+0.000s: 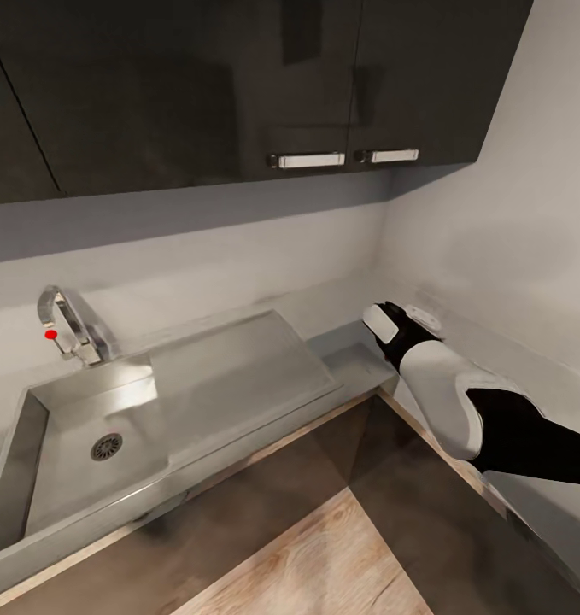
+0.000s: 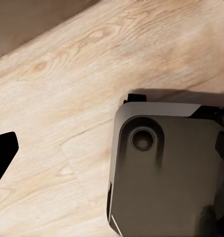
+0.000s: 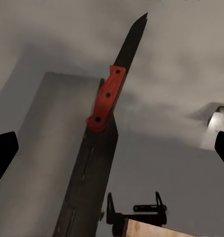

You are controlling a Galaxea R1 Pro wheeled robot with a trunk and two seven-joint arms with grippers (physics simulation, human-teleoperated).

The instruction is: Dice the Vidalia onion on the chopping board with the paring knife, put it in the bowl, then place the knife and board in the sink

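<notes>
The paring knife point(image 3: 108, 96), with its red handle and dark blade, is in the right wrist view, ahead of my right gripper point(image 3: 112, 150). The gripper's black fingertips point(image 3: 3, 153) stand wide apart and touch nothing, so it is open. From the head view, that gripper point(image 1: 401, 323) hovers over the countertop point(image 1: 354, 354) in the wall corner, right of the sink point(image 1: 33, 427). The basin holds nothing but its drain. My left gripper point(image 2: 114, 148) is open over the floor. The onion, chopping board and bowl are out of view.
The chrome tap point(image 1: 67, 329) with a red knob stands behind the basin, and the flat drainboard point(image 1: 238, 367) lies to its right. Dark wall cabinets point(image 1: 238, 85) hang above. Wood-plank floor point(image 1: 324, 555) lies below, with my grey base point(image 2: 161, 173) on it.
</notes>
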